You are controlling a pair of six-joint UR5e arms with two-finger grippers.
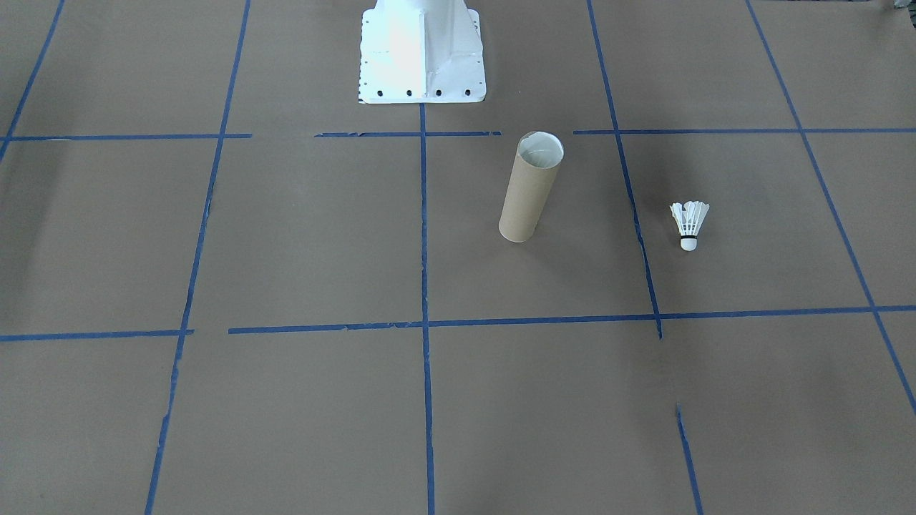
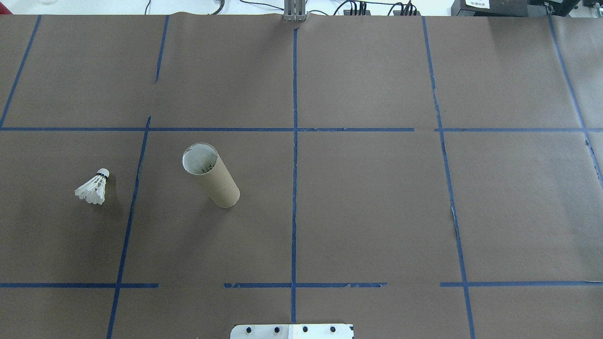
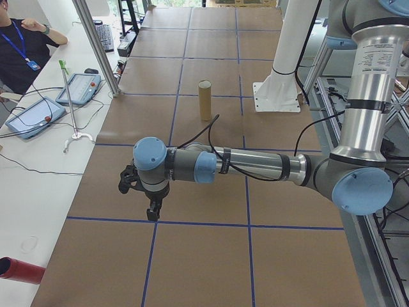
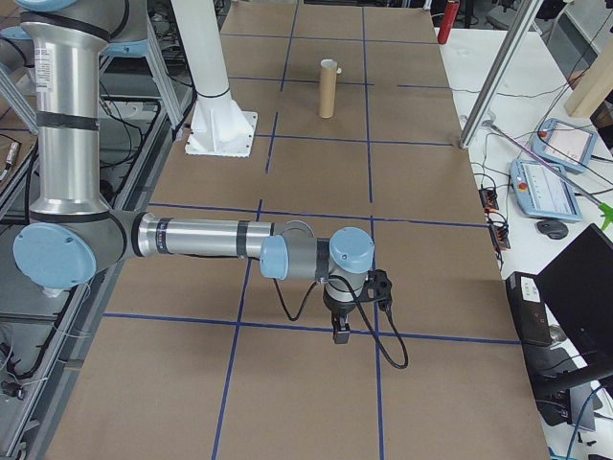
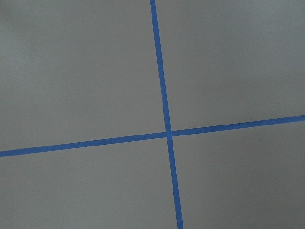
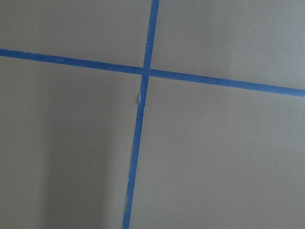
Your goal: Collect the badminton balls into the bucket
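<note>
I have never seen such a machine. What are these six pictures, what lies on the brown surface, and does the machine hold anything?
It is a robot with two jointed arms at a table covered in brown paper with blue tape lines. Two pictures look down on the table, one from behind the robot and one facing it. Two are taken from the table's ends: there you see the left pincer and the right pincer. Each hangs over bare paper with nothing in it; whether they are open is unclear. The last two come from cameras on the wrists and show only paper and tape. On the table stand a brown cardboard tube, open at the top, and beside it, apart, one white shuttlecock.
</note>
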